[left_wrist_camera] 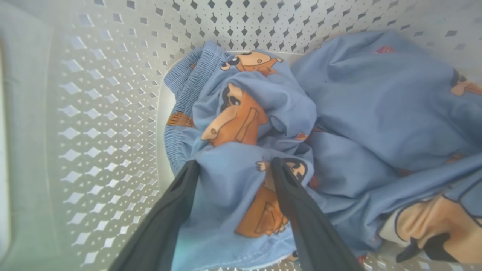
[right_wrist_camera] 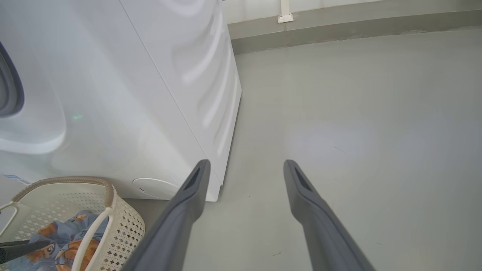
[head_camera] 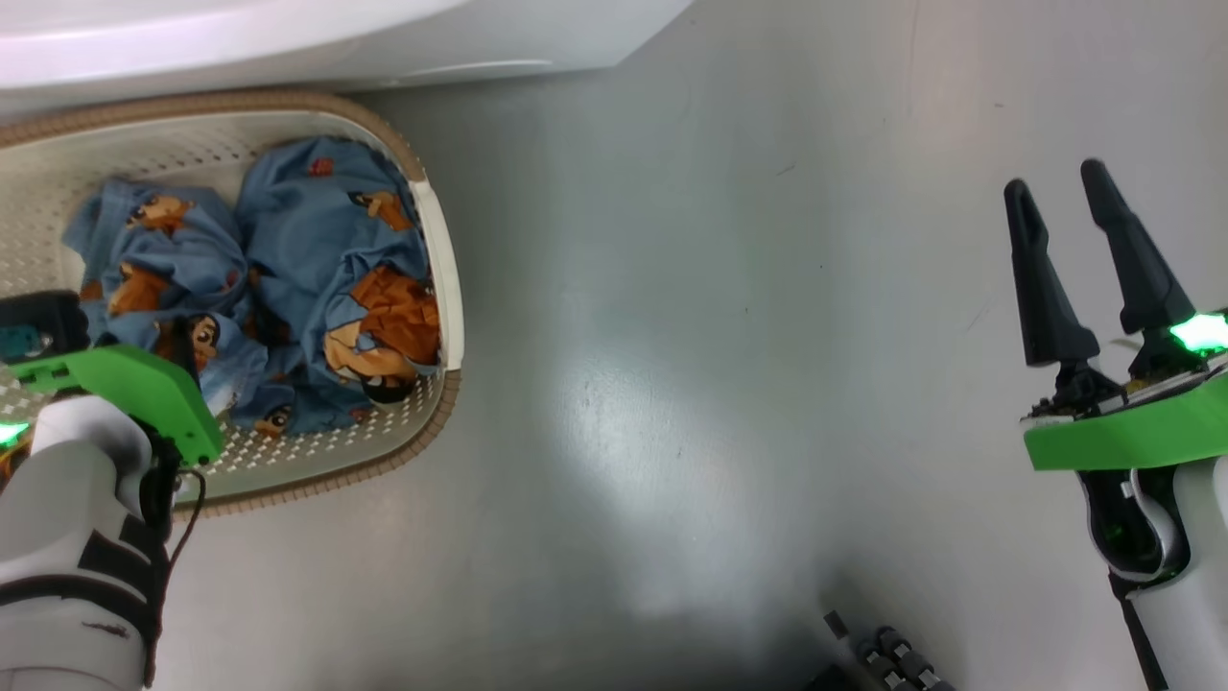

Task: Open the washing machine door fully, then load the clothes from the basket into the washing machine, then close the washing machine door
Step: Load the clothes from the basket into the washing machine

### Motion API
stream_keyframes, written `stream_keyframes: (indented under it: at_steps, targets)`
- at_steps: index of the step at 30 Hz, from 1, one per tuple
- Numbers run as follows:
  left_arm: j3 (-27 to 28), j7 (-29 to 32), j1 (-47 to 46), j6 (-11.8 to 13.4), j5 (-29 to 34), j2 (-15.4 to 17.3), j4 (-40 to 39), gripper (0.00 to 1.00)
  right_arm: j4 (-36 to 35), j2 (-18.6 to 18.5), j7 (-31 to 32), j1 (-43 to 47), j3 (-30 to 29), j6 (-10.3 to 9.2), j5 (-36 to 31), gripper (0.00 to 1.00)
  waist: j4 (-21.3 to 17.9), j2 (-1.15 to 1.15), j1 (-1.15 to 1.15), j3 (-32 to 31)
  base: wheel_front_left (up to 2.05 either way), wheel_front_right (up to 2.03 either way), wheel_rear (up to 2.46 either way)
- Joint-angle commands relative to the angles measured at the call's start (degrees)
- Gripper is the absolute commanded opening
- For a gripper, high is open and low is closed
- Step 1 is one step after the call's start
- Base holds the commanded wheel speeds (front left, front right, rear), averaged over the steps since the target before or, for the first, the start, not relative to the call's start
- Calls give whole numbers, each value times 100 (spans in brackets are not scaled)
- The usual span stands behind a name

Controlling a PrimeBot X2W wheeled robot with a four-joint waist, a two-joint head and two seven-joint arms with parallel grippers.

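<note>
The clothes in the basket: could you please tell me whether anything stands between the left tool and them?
Nothing visible does. The left tool is open inside the basket, its fingers on either side of a fold of the clothes.

Left claw (left_wrist_camera: pixel 235 165) open, two dark fingers spread wide. Pale left forearm (head_camera: pixel 67 537) at lower left of head view, green wrist plate (head_camera: pixel 144 384) on top. Right claw (head_camera: pixel 1055 182) open at upper right, fingers pointing up, well apart.
</note>
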Motion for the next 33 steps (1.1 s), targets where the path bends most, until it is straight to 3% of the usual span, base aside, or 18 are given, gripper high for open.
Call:
stream_keyframes:
  at_steps: [1, 4, 5, 6, 7, 8, 15, 24, 33]
  targets:
    - [71, 46, 66, 31, -31, 241, -22, 100, -165, -36, -27, 87, 85, 17, 13, 100, -10, 0, 0, 105, 0, 0, 0]
    - [30, 123, -4, -18, -43, 222, -21, 100, -181, -37, -27, 59, 84, 17, 13, 100, -7, 0, 0, 149, 0, 0, 0]
    - [15, 151, -21, -43, -48, 214, -21, 93, -179, -38, -27, 50, 87, 17, 15, 100, -7, 0, 0, 156, 0, 0, 0]
    - [9, 177, -39, -63, -60, 203, -21, 42, -174, -38, -27, 39, 91, 17, 16, 100, -5, 0, 0, 158, 0, 0, 0]
    - [2, 200, -49, -72, -70, 195, -20, 17, -167, -36, -27, 28, 93, 17, 14, 100, -1, 0, 0, 152, 0, 0, 0]
    - [-11, 225, -53, -78, -73, 187, -20, 0, -162, -30, -27, 15, 93, 17, 11, 100, 3, 0, 0, 140, 0, 0, 0]
    - [23, 70, 3, -213, -226, 100, -20, 0, -100, 27, -27, -2, 115, 17, -11, 100, 61, 0, 0, -125, 0, 0, 0]
    - [246, -518, 400, -500, -572, -174, -126, 0, 72, -13, -27, 318, 26, 17, -12, 100, 237, 0, 0, -937, 0, 0, 0]
    - [423, -550, 1429, -701, -539, -386, -1354, 0, 298, -87, -27, 848, -27, 17, -26, 100, 418, 0, 0, -1948, 0, 0, 0]
